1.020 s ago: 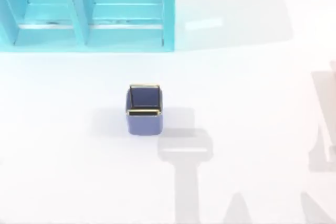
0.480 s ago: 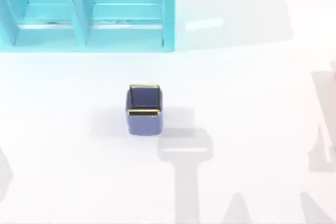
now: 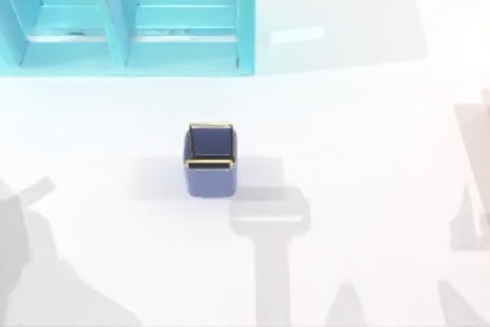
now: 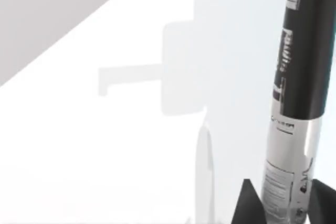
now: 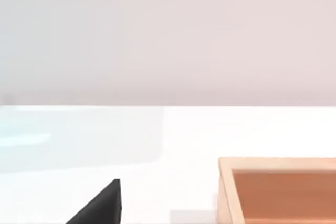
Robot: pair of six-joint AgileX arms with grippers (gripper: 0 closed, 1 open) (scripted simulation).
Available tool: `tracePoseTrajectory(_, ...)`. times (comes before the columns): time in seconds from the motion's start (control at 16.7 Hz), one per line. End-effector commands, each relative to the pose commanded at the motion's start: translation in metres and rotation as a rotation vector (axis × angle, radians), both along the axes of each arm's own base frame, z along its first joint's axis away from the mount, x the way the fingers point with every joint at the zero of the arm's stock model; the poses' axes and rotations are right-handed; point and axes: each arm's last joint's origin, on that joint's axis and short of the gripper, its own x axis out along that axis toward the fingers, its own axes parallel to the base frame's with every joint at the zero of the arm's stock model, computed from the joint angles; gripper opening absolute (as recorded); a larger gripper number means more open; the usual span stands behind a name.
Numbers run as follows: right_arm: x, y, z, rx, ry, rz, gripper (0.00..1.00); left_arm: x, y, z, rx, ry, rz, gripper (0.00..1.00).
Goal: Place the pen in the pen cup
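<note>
1. The pen (image 4: pixel 296 103) is seen clamped upright in the left tool (image 4: pixel 283 203), its paler lower end between the dark fingers (image 4: pixel 247 205).
2. The carry step is judged in hand; the pen cup (image 3: pixel 210 160) stands mid-bench, near the turquoise shelf unit (image 3: pixel 126 17).
3. Next, the pen must be centred over the gold rim and lowered.
4. The state of the right tool (image 5: pixel 100 205), beside an orange tray (image 5: pixel 278 190), cannot be told.

The pen cup (image 3: pixel 210 157) stands alone mid-bench, open bench (image 3: pixel 360 128) on every side of it — approach from above is free. The turquoise shelf unit (image 3: pixel 126 17) blocks the stretch behind it, well apart.
</note>
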Motion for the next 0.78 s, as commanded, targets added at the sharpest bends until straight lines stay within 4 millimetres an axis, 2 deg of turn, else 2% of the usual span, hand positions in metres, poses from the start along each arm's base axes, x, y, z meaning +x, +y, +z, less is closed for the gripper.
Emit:
tracePoseTrajectory(0.18, 0.0, 0.0, 0.0, 0.0, 0.0, 0.0, 1.0, 0.054, -0.06, -0.009, 0.298, -0.037, -0.111, 0.0)
tracePoseTrajectory(0.3, 0.0, 0.0, 0.0, 0.0, 0.0, 0.0, 1.0, 0.082, -0.115, -0.018, 0.507, -0.074, -0.155, 0.0)
tracePoseTrajectory(0.42, 0.0, 0.0, 0.0, 0.0, 0.0, 0.0, 1.0, 0.1, -0.178, -0.03, 0.711, -0.125, -0.169, 0.0)
tracePoseTrajectory(0.6, 0.0, 0.0, 0.0, 0.0, 0.0, 0.0, 1.0, 0.1, -0.284, -0.047, 0.972, -0.239, -0.138, 0.0)
tracePoseTrajectory(0.78, 0.0, 0.0, 0.0, 0.0, 0.0, 0.0, 1.0, 0.069, -0.389, -0.062, 1.119, -0.387, -0.087, 0.0)
